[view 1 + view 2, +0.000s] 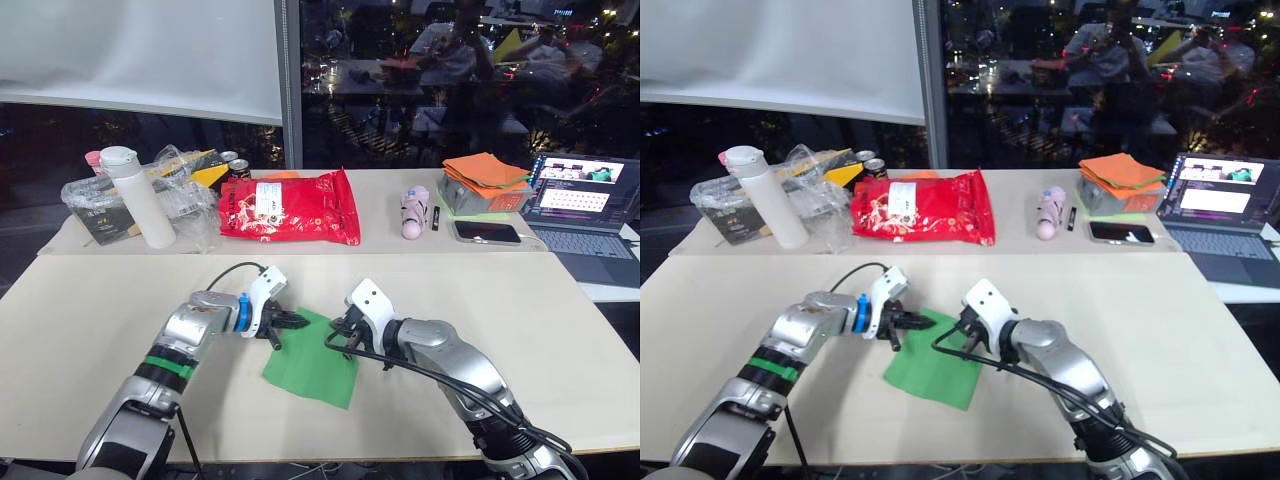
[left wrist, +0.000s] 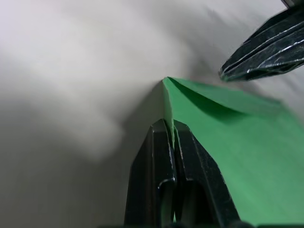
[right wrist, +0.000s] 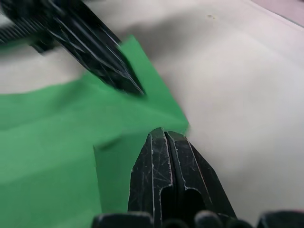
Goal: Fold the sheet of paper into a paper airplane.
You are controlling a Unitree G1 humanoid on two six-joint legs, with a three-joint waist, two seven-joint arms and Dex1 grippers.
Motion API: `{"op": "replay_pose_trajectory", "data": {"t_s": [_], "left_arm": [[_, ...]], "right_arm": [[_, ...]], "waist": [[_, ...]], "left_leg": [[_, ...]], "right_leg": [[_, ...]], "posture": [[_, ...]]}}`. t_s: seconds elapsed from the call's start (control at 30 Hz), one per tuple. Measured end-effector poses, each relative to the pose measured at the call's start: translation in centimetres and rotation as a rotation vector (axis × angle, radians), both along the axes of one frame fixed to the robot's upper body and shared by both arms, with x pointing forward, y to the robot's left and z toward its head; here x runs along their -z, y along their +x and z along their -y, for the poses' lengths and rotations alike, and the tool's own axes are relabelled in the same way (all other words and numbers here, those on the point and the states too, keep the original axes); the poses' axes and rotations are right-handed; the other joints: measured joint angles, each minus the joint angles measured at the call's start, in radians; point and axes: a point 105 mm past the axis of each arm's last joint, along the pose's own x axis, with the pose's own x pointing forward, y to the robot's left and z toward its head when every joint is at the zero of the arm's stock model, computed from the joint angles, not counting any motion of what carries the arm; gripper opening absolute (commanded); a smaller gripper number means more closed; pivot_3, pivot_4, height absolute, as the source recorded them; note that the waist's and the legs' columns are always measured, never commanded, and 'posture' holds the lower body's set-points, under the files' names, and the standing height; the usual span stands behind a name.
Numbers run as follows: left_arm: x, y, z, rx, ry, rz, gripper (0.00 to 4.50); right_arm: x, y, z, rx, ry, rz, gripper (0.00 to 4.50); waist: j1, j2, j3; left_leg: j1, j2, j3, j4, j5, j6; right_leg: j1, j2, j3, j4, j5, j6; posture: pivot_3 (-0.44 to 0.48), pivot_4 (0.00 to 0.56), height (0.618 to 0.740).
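Night-dark windows with reflections stand behind a pale cream table (image 1: 560,330), where both arms work near its front edge. Starting at the left gripper (image 1: 290,321): the left wrist view shows its two black fingers (image 2: 164,161) pressed together with the green edge caught between them, so it is clamped on the sheet of paper (image 1: 312,365) at a far corner. The right gripper (image 1: 338,338) has its fingers (image 3: 166,166) closed flat against each other at the sheet's opposite far corner; whether paper lies between them cannot be told, though the tips sit on or just over the green.

The sheet lies between the two grippers, mostly flat. It sits as a skewed rectangle, its long axis running from the far edge by the grippers toward the front of the table, and the nearest corner points toward the robot. One far corner looks lifted or turned over, with a faint crease line in the wrist views.

My reading: this is an early fold, likely bringing a top corner toward the centre line. Next comes carrying the pinched corner across while the other gripper pins the sheet, then pressing the crease.

Farther back stand a red glossy bag (image 1: 290,207), a white bottle (image 1: 138,198), an orange cloth stack (image 1: 485,172), a phone (image 1: 487,232) and a laptop (image 1: 588,200).
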Motion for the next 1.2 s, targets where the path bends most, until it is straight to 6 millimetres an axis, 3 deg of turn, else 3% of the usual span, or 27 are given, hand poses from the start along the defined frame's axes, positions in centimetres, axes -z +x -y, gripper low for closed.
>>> {"op": "replay_pose_trajectory", "data": {"t_s": [0.23,0.57,0.77,1.07,1.2], "left_arm": [[-0.5,1.6,2.4,0.141,0.07,0.175,0.06],[-0.7,0.5,3.7,0.288,0.117,0.366,0.06],[-0.4,0.5,4.1,0.264,0.139,0.426,0.06],[0.0,-0.3,4.2,0.243,0.136,0.462,2.87],[-0.3,-0.5,4.0,0.243,0.131,0.463,2.87]], "right_arm": [[1.4,-0.3,0.3,0.012,-0.023,-0.037,0.0],[1.7,-0.5,1.4,0.032,-0.035,-0.045,0.0],[2.0,-1.0,2.1,0.034,-0.055,-0.053,0.0],[2.1,-1.7,2.7,0.038,-0.047,-0.075,0.0],[2.1,-1.9,2.7,0.036,-0.043,-0.083,0.0]], "waist": [[0.012,0.0,0.0],[0.015,0.0,0.0],[0.015,0.0,0.0],[0.015,0.0,0.0],[0.014,0.0,0.0]], "left_leg": [[-0.001,0.0,0.0,0.0,0.0,0.0],[0.0,0.0,0.0,0.0,0.0,0.0],[0.0,0.0,0.0,0.001,0.0,0.0],[0.0,0.0,0.0,0.001,0.0,0.0],[0.0,0.0,0.0,0.001,0.0,0.0]], "right_leg": [[0.0,0.0,0.0,0.0,0.0,0.0],[0.0,0.0,0.0,0.0,0.0,0.0],[0.001,0.0,0.0,0.0,0.0,0.001],[0.001,0.0,0.0,0.001,0.0,0.001],[0.001,0.0,0.0,0.001,0.0,0.001]], "posture": [[0.0,0.15,0.725],[0.0,0.15,0.725],[0.0,0.15,0.725],[0.0,0.15,0.725],[0.0,0.15,0.725]]}}
